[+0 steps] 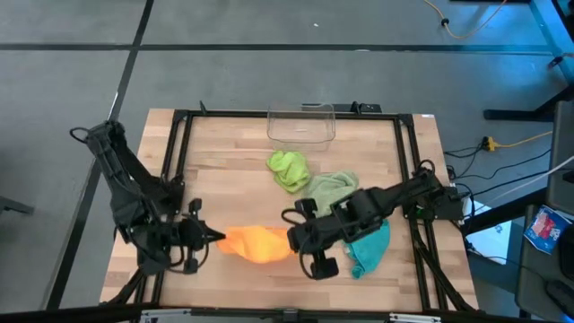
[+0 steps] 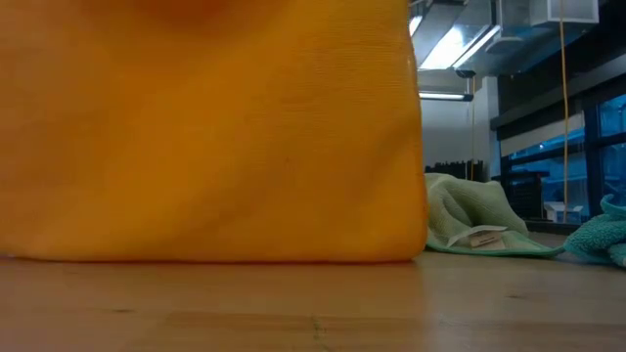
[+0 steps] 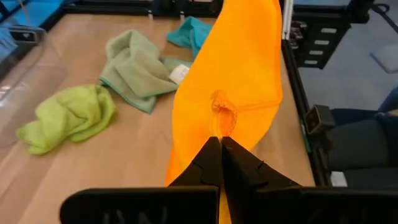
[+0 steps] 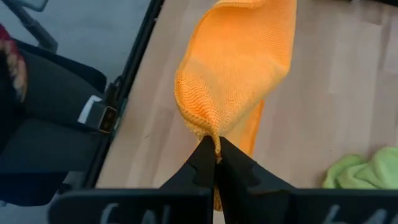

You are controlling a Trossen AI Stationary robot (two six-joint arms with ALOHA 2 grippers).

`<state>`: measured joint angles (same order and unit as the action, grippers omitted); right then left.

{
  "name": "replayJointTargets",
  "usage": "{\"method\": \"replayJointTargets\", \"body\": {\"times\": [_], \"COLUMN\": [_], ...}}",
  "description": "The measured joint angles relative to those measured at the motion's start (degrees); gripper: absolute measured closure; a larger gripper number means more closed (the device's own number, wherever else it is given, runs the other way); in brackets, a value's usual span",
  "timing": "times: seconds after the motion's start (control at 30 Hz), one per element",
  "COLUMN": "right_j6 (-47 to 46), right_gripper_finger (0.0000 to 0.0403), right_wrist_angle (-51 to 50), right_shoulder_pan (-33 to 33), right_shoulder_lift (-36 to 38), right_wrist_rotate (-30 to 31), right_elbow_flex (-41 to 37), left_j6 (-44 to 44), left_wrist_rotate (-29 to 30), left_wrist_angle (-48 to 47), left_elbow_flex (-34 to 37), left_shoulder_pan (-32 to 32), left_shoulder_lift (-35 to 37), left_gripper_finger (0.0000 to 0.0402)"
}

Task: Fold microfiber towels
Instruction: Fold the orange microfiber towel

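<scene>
Orange towel (image 1: 254, 243): near-centre of worktop (image 1: 224, 170), strung between both arms, long axis left–right. Left end effector (image 1: 208, 236) pressed together on left corner; right end effector (image 1: 292, 240) pinching right corner. Equally near, one per end. Lime towel (image 1: 289, 170), sage towel (image 1: 330, 188), teal towel (image 1: 369, 248) crumpled farther right, untouched.

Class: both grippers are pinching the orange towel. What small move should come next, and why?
Probably draw the left gripper and right gripper apart. Both are shut on the orange towel, which hangs bunched between them, so spreading should pull it flat before any fold.
</scene>
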<state>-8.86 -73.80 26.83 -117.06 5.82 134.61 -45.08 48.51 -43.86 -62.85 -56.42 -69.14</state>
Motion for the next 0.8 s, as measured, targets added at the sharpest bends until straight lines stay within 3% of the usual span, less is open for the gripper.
{"method": "replayJointTargets", "body": {"times": [0.37,0.8], "right_j6": [-0.04,-10.26], "right_gripper_finger": [0.0395,0.0395], "right_wrist_angle": [2.75,5.12], "right_shoulder_pan": [3.42,7.18], "right_shoulder_lift": [-3.97,-7.27], "right_wrist_rotate": [0.07,0.60], "right_elbow_flex": [0.00,0.00], "left_j6": [-5.71,-10.32], "left_wrist_rotate": [1.53,-2.04], "left_wrist_angle": [1.28,1.67], "left_elbow_flex": [-0.02,-0.02], "left_shoulder_pan": [-2.21,-4.37], "left_shoulder_lift": [-4.81,-7.53], "left_gripper_finger": [0.0401,0.0401]}}
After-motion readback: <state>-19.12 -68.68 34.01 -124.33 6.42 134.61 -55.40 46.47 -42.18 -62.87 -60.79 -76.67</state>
